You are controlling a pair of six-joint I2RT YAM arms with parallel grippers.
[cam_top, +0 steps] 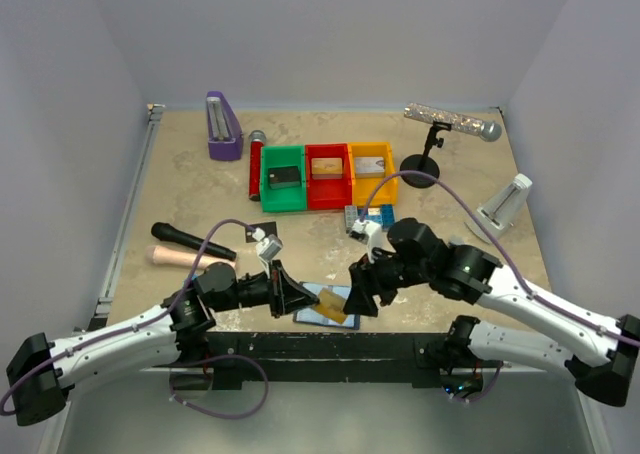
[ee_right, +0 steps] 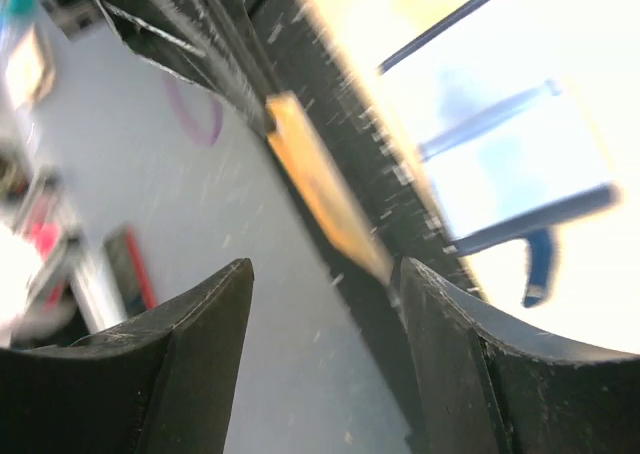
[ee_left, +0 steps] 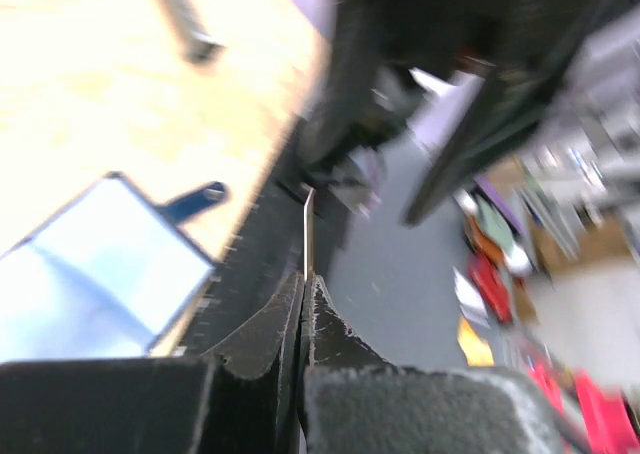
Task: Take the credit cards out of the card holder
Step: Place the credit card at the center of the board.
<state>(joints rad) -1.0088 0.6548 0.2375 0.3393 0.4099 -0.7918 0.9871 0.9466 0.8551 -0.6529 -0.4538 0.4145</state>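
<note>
Pale lilac-grey walls [cam_top: 330, 34] close off the top, left and right of the frame. A beige marbled tabletop [cam_top: 180, 184] fills the middle under soft, even light. Grey floor [cam_top: 330, 414] runs along the bottom.

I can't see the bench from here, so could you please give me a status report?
Left gripper shut on gold-tan card. Right gripper open, beside it. Card holder open on table. Nothing blocking.

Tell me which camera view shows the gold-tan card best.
The right wrist view: the gold-tan card sits mid-frame, its broad face showing beyond the open right end effector, though blurred. The top view shows it small, between both end effectors. The left wrist view shows only a thin edge in the shut left end effector.
</note>
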